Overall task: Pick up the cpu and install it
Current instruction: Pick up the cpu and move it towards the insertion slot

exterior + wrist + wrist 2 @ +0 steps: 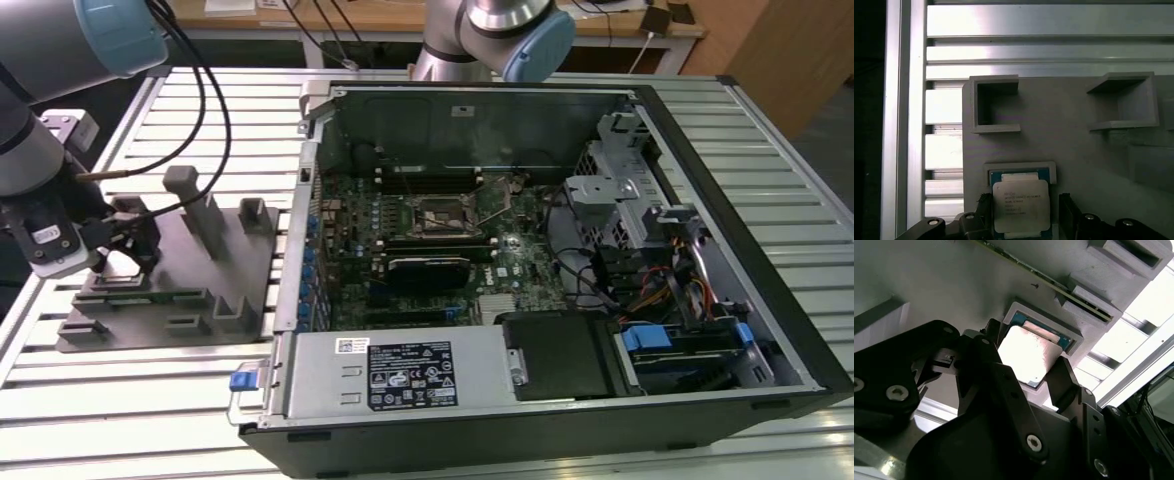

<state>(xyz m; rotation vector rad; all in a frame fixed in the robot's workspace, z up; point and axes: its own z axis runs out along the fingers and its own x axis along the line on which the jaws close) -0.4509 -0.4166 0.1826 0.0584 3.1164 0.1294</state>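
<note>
Exterior view: hand (118, 243) low over the grey plastic fixture (160, 300) on the slatted worktop (147, 400)
Second wrist view: fingers (1064, 382) spread, flanking the shiny square cpu (1029, 354), apparently not clamped
First wrist view: cpu (1020, 206) seated in its pocket, between the fingers
Advice: centre, then close evenly on opposite edges

Exterior view looks down from high; both wrist views sit close above the grey fixture (1064, 125)

One cpu (1020, 206), one grey fixture (174, 290), one open computer case (561, 270) and one robot arm (501, 35).
</note>
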